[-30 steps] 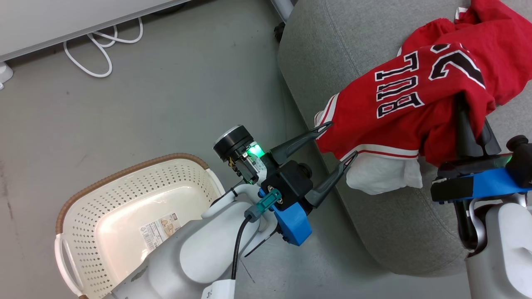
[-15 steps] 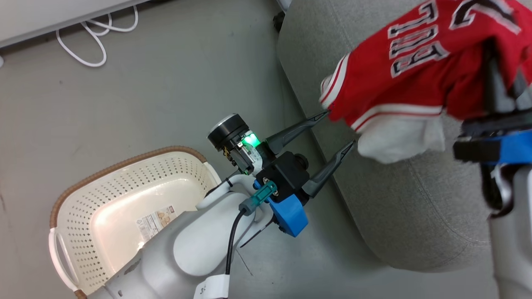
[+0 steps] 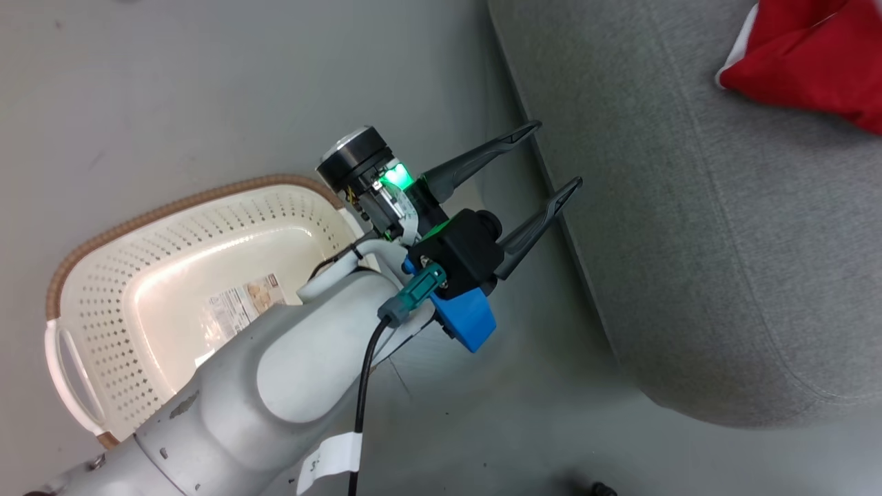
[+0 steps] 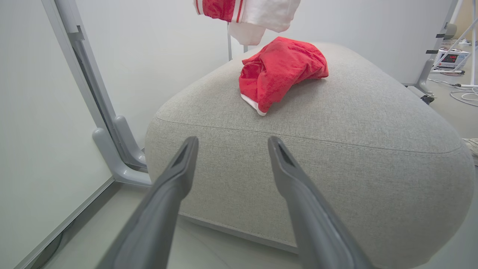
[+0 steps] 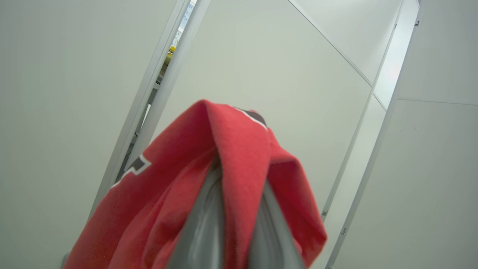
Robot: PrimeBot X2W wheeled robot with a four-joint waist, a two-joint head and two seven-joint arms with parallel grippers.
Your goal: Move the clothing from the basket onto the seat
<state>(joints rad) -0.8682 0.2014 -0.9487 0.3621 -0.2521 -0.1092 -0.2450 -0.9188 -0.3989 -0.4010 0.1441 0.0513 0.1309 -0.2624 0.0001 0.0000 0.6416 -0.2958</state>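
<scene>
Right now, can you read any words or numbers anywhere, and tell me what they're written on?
Nothing here reads clearly.
Paper label on the basket's bottom: print too small to read.
White tag on the black cable: a dark mark, too blurred.
Red jersey: only slivers of black, white-edged letters, no whole word.
Small box with a display, far off on the floor: red digits, too small.

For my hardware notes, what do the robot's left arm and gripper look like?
The left arm is rounded, glossy pale grey, with a black cable and white tag. The left gripper has two long tapered dark fingers, a black body, blue mount and green light.
</scene>
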